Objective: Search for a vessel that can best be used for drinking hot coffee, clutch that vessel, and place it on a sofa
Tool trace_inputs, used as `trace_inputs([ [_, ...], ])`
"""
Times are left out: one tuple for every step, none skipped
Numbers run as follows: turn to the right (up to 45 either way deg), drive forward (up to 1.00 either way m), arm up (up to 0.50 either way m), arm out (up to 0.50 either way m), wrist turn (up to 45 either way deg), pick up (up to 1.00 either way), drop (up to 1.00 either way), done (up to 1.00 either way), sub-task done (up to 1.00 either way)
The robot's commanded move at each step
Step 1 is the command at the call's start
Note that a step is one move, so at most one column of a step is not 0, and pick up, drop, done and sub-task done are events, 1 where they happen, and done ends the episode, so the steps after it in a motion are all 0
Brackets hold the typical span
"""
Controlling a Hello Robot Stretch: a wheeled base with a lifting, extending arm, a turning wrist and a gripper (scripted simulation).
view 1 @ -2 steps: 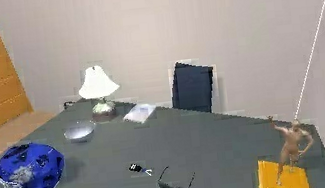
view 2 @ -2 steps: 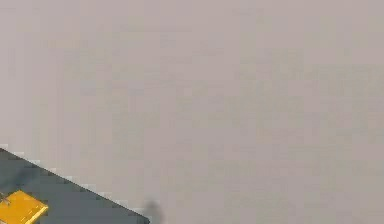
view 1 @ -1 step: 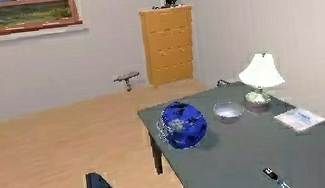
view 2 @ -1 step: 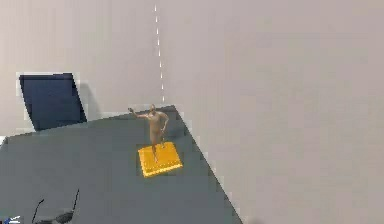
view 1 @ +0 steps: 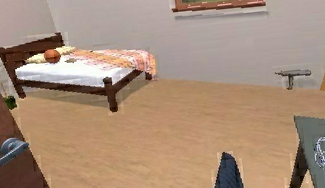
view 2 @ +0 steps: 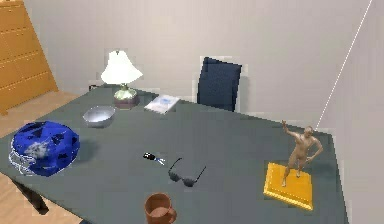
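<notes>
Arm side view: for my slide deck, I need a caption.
Dark desk holding a brown mug, sunglasses, a lamp, a bowl and a statuette.

The robot stands close against the grey table (view 2: 235, 140), its reaching side turned square across the tabletop (which runs right off the near edge of the arm side view). Its front faces out over open wooden floor (view 1: 165, 132) toward the far wall, with that table's corner at the forward view's right.
</notes>
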Motion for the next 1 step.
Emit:
trace_inputs([
  [0.0, 0.00, 0.50, 0.00, 0.0, 0.00, 0.00, 0.00, 0.00],
])
